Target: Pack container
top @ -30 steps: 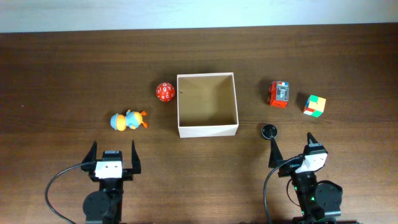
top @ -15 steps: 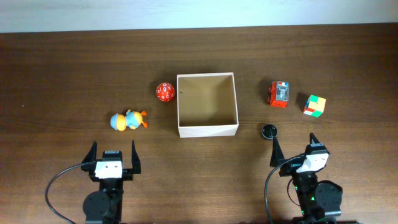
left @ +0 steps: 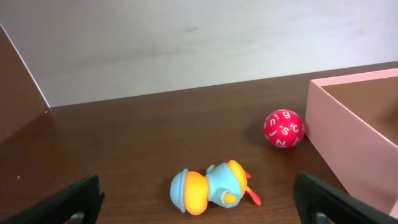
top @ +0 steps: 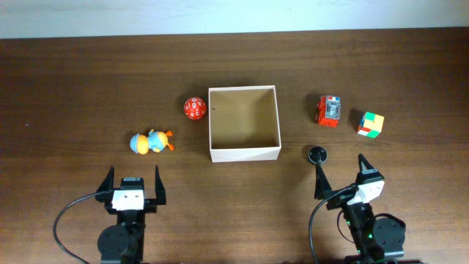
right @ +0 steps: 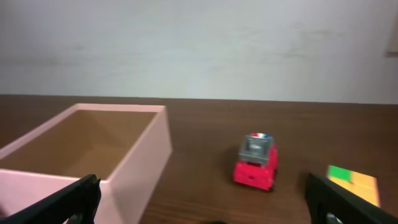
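Hovering short of the container [top: 244, 154], left fingers [top: 157, 180] and right fingers [top: 319, 180] spread empty

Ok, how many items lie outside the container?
5: duck toy and red ball left of the container, red car and colour cube to its right, small black disc near its front-right corner. None seem hidden.
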